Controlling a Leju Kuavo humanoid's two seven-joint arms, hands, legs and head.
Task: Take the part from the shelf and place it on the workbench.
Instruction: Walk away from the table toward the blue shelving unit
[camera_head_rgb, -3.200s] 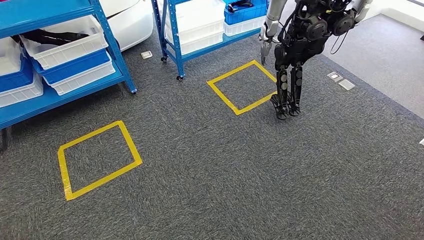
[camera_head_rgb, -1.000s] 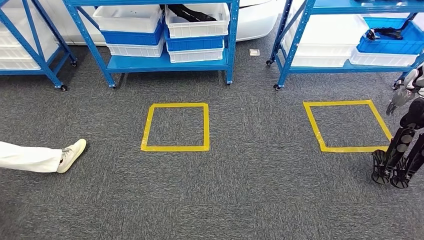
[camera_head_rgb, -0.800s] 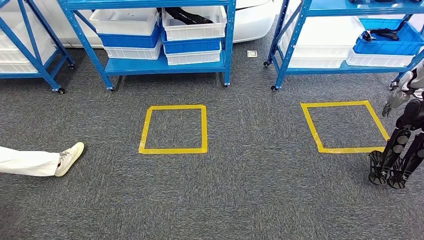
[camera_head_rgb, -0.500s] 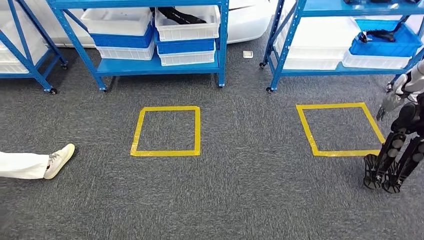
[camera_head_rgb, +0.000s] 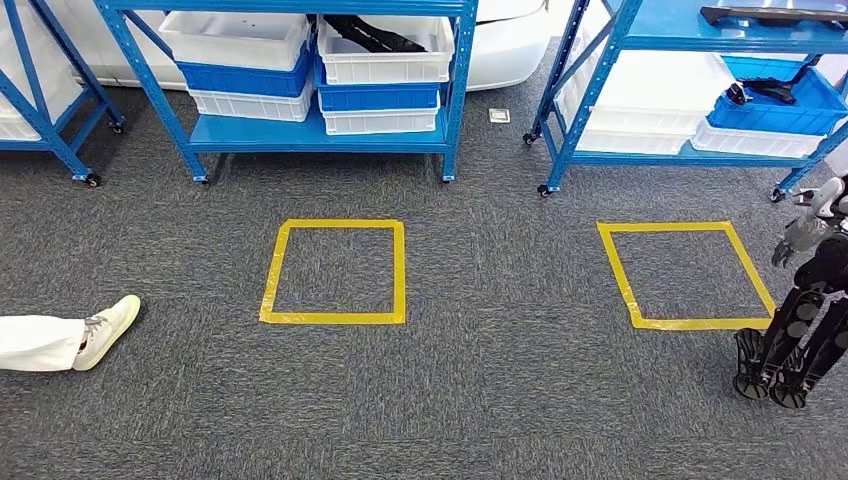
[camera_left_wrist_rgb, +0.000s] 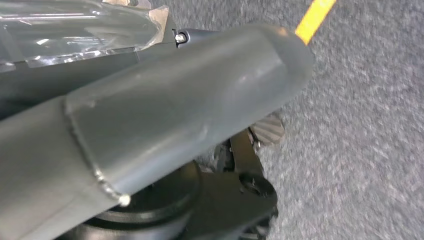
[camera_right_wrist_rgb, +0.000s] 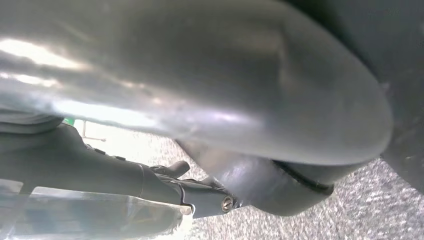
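Blue shelves stand across the far side in the head view. On the middle shelf (camera_head_rgb: 320, 135), a white bin (camera_head_rgb: 385, 50) holds a long black part (camera_head_rgb: 372, 32). On the right-hand shelf (camera_head_rgb: 680, 158), a blue bin (camera_head_rgb: 775, 100) holds another black part (camera_head_rgb: 768, 88), and a dark flat piece (camera_head_rgb: 770, 13) lies on the level above. My left hand (camera_left_wrist_rgb: 165, 110) shows as a thick grey thumb close to the lens above the carpet. My right hand (camera_right_wrist_rgb: 210, 85) is a blurred grey bulk; how its fingers lie is unclear.
Two yellow tape squares (camera_head_rgb: 335, 272) (camera_head_rgb: 688, 274) mark the grey carpet before the shelves. Another humanoid robot (camera_head_rgb: 800, 320) stands at the right square's corner. A person's white shoe and trouser leg (camera_head_rgb: 70, 338) reach in from the left edge. A third shelf (camera_head_rgb: 45, 130) stands far left.
The camera has swung from a slanted view of the shelves to facing them, and the picture keeps shifting slightly. The person's shoe has come into view at the left edge.
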